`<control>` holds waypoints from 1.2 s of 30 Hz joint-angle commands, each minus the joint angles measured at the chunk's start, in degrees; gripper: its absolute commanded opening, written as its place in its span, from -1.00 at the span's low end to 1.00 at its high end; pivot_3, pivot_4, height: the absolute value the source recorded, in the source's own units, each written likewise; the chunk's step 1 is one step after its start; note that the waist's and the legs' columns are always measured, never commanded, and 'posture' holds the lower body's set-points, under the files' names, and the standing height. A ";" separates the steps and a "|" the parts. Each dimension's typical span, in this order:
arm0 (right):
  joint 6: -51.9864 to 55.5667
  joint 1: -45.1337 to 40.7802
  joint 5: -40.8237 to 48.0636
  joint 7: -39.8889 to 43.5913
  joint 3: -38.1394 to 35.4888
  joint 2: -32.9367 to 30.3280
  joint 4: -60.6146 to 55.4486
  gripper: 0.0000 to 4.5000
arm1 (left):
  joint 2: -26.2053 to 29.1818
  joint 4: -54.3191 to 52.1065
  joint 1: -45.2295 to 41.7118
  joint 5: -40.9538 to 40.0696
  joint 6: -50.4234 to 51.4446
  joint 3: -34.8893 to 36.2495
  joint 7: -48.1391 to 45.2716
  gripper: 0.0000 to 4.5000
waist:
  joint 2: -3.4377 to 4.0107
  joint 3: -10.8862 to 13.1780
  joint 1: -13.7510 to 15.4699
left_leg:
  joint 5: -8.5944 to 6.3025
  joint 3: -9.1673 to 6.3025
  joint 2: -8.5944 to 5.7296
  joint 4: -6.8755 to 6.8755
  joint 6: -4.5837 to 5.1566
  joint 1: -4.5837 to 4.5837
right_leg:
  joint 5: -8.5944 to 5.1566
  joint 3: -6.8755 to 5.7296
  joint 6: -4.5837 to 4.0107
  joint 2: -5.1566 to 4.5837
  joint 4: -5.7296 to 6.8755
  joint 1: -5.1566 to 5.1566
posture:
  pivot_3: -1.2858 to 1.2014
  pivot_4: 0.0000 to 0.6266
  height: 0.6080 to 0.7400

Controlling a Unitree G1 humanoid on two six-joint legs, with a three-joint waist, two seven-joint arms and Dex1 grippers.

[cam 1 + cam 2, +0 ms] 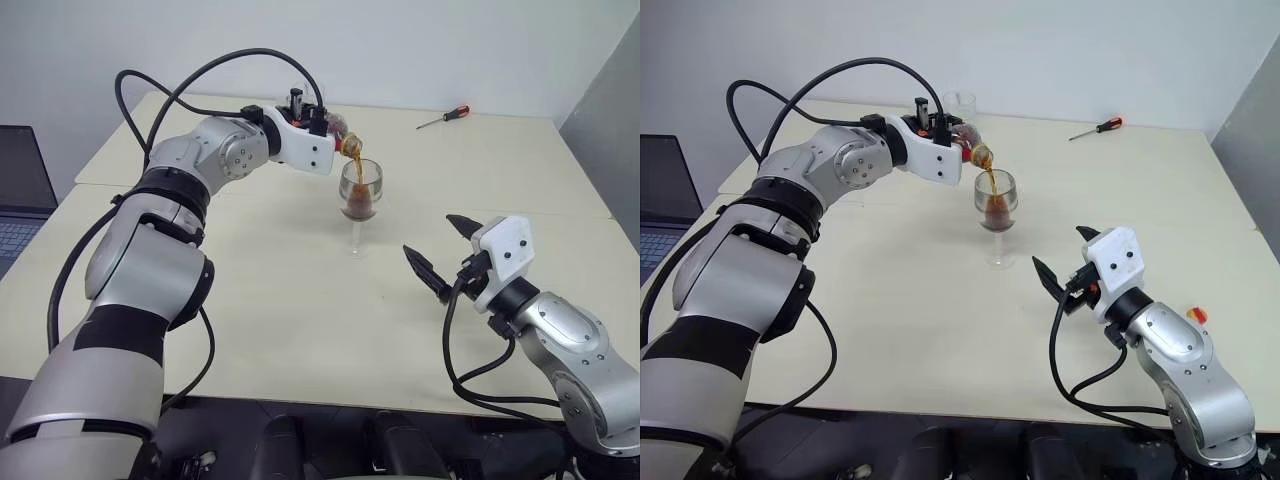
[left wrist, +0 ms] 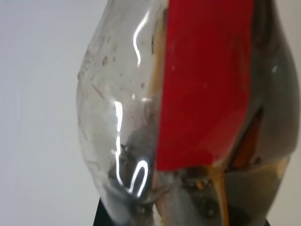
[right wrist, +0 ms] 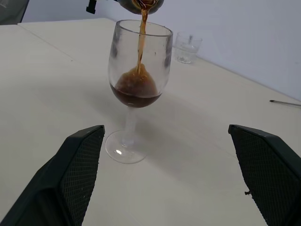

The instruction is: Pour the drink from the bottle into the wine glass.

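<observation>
Head views: left arm is reaching out over the table (image 1: 250, 330), wrist turned right, left gripper (image 1: 322, 128) clenching the bottle (image 1: 340, 132) and tipping it mouth-down just above the wine glass (image 1: 359, 195). The drink (image 1: 358, 203) is running in a thin brown stream into the bowl and pooling at the bottom. The glass is standing upright mid-table, well clear of every edge. Right arm is sitting low near the front edge, right gripper (image 1: 448, 248) released, fingers spread wide, pointing toward the glass but well apart from it.

Count: one bottle, one wine glass, one tumbler (image 1: 960, 104) just behind the left wrist, one screwdriver (image 1: 444, 117) near the far edge, one small red-and-yellow cap (image 1: 1197, 316) lying by the right forearm. A laptop (image 1: 22, 190) is sitting off the table's left side. Plenty of bare tabletop between glass and right gripper.

Left wrist view: bottle body is pressing close up, red label (image 2: 207, 80) across it, brown liquid draining along the inside.

Right wrist view: both fingers (image 3: 80, 165) are standing wide apart, gripping nothing; glass between them farther off, stream falling in, tumbler behind.
</observation>
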 commanded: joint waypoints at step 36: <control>-0.11 -4.20 3.09 4.09 -3.43 -2.66 0.23 1.00 | -3.00 -0.62 1.47 -16.27 2.60 12.87 -12.95 -0.68 | 0.00 0.00 -0.22 | -0.01 0.00 0.01 0.45 0.01 0.03 | -0.05 0.05 0.05 0.02 0.47 0.01 | 0.03 -0.52 1.00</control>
